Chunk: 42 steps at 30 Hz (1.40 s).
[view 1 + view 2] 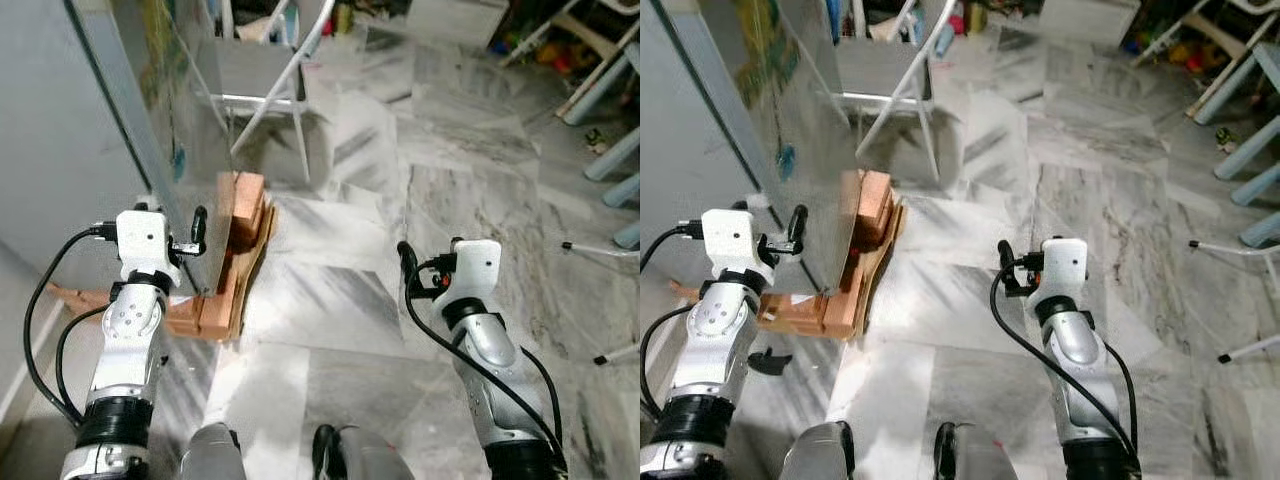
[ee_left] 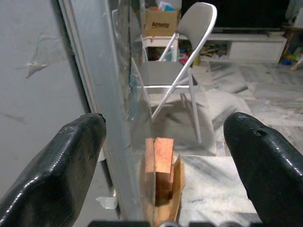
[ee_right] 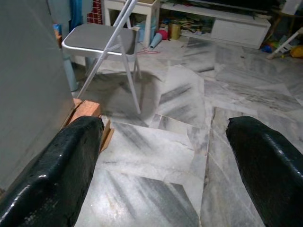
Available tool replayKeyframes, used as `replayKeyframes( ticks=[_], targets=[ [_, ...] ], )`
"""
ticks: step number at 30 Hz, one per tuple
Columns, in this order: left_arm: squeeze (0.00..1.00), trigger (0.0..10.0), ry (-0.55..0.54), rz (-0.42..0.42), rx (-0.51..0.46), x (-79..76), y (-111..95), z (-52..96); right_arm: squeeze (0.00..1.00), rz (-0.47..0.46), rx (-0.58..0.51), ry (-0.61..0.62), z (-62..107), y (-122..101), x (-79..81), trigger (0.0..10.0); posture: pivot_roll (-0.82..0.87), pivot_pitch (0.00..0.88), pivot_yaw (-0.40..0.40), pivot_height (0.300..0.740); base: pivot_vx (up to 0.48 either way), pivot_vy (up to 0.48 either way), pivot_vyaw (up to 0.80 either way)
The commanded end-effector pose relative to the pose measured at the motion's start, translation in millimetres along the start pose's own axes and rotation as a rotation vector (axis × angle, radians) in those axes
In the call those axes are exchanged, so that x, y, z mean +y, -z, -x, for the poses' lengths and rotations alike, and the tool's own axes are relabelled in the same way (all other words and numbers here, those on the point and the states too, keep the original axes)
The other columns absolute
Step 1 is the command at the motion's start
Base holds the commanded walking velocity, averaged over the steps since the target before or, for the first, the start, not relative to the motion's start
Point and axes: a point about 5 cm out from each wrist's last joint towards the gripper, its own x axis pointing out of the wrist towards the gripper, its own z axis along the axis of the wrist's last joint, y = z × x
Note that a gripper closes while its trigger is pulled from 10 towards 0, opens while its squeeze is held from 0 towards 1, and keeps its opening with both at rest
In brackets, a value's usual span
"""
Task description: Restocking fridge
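Beside the lower corner of the grey fridge (image 1: 60,150), the left gripper (image 2: 165,165) is held with its fingers spread wide apart and nothing between them, level with the fridge's front edge. Wooden blocks (image 1: 235,250) are stacked on the marble floor (image 1: 400,300) against the fridge's base. The right gripper (image 3: 165,165) is raised over bare floor, well apart from the fridge, its fingers likewise parted and empty. A grey folding chair (image 2: 182,61) is seen further back, with a cardboard box (image 2: 160,21) behind it.

Marble floor (image 1: 420,200), bricks (image 1: 215,310), folding chair (image 1: 262,95).
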Motion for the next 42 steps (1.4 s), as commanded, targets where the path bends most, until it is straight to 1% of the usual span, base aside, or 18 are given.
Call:
replayKeyframes(
  ticks=[1, 3, 11, 15, 20, 23, 26, 27, 28, 30, 31, 32, 33, 34, 36, 37, 39, 42],
  targets=[
    [0.00, 10.0, 0.001, -0.002, 0.010, 2.3, 5, 3.8, 0.00, 0.002, 0.000, 0.019, 3.5, -1, -5.9, 10.0, 0.05, 0.132, -0.105, 0.740, 0.337, 0.000, 0.00],
    [0.00, 10.0, 0.002, -0.004, 0.012, 1.8, 7, 6.2, 0.00, 0.003, 0.003, 0.014, 3.6, -1, -4.6, 10.0, 0.06, 0.134, -0.106, 0.740, 0.345, 0.000, 0.00],
    [0.00, 10.0, -0.008, 0.014, 0.024, 2.0, 11, 10.0, 0.00, 0.001, 0.007, 0.006, 1.9, 0, -2.7, 10.0, 0.06, 0.135, -0.109, 0.740, 0.367, 0.304, 0.00],
    [0.00, 10.0, -0.006, 0.007, 0.024, 4.0, 11, 11.3, 0.00, 0.002, 0.007, 0.005, 1.2, 0, -2.8, 10.0, 0.06, 0.133, -0.108, 0.740, 0.315, 0.362, 0.00],
    [0.00, 10.0, 0.008, -0.006, 0.033, 7.3, 12, 16.4, 0.00, 0.004, 0.007, 0.009, 1.9, 0, -3.7, 10.0, 0.06, 0.133, -0.108, 0.740, 0.293, 0.380, 0.00],
    [0.00, 10.0, 0.010, -0.026, 0.039, 12.5, 13, 21.9, 0.00, 0.004, 0.007, 0.009, 1.7, 0, -3.8, 10.0, 0.06, 0.132, -0.109, 0.740, 0.175, 0.371, 0.00],
    [0.00, 10.0, 0.005, -0.048, 0.043, 18.7, 13, 29.6, 0.00, 0.006, 0.007, 0.008, 1.0, -1, -3.9, 10.0, 0.07, 0.134, -0.110, 0.740, 0.000, 0.000, 0.00],
    [0.00, 10.0, 0.000, -0.051, 0.047, 21.8, 13, 35.8, 0.00, 0.006, 0.009, 0.007, 0.7, 0, -3.9, 10.0, 0.07, 0.135, -0.109, 0.740, 0.000, 0.000, 0.00],
    [0.00, 10.0, 0.000, -0.051, 0.047, 21.8, 13, 35.8, 0.00, 0.006, 0.009, 0.007, 0.7, 0, -3.9, 10.0, 0.07, 0.135, -0.109, 0.740, 0.000, 0.000, 0.00],
    [0.00, 10.0, -0.012, -0.051, 0.054, 23.7, 13, 44.3, 0.00, 0.007, 0.010, 0.006, 0.1, 0, -3.6, 10.0, 0.08, 0.138, -0.109, 0.740, 0.000, 0.000, 0.00],
    [0.00, 10.0, -0.024, -0.046, 0.060, 23.6, 13, 50.6, 0.00, 0.007, 0.012, 0.004, -0.2, 0, -3.0, 10.0, 0.08, 0.141, -0.109, 0.740, 0.000, 0.000, 0.00],
    [0.00, 10.0, -0.024, -0.046, 0.060, 23.6, 13, 50.6, 0.00, 0.007, 0.012, 0.004, -0.2, 0, -3.0, 10.0, 0.08, 0.141, -0.109, 0.740, 0.000, 0.000, 0.00],
    [0.00, 10.0, -0.035, -0.042, 0.063, 22.4, 14, 56.2, 0.00, 0.008, 0.013, 0.002, -0.4, 0, -2.5, 10.0, 0.09, 0.142, -0.110, 0.740, 0.000, 0.000, 0.00],
    [0.00, 10.0, -0.040, -0.039, 0.064, 21.5, 13, 58.1, 0.00, 0.008, 0.014, 0.002, -0.7, 0, -2.5, 10.0, 0.09, 0.146, -0.110, 0.740, 0.000, 0.000, 0.00],
    [0.00, 10.0, -0.041, -0.038, 0.062, 18.3, 12, 60.7, 0.00, 0.015, 0.022, 0.001, -1.6, 1, -2.6, 10.0, 0.10, 0.152, -0.110, 0.740, 0.000, 0.000, 0.00],
    [0.00, 10.0, -0.033, -0.040, 0.057, 14.8, 9, 62.2, 0.00, 0.003, 0.034, 0.005, -2.5, 2, -2.7, 10.0, 0.11, 0.158, -0.108, 0.740, 0.000, 0.000, -0.80],
    [0.00, 10.0, -0.022, -0.041, 0.050, 11.6, 7, 62.9, 0.00, -0.003, 0.035, 0.011, -3.2, 2, -3.1, 10.0, 0.11, 0.160, -0.108, 0.740, 0.000, 0.000, -0.80],
    [0.00, 10.0, -0.001, -0.043, 0.040, 7.7, 2, 63.5, 0.00, 0.004, 0.026, 0.004, -3.9, 1, -2.4, 10.0, 0.11, 0.167, -0.106, 0.740, 0.000, 0.000, 0.00]
  ],
)
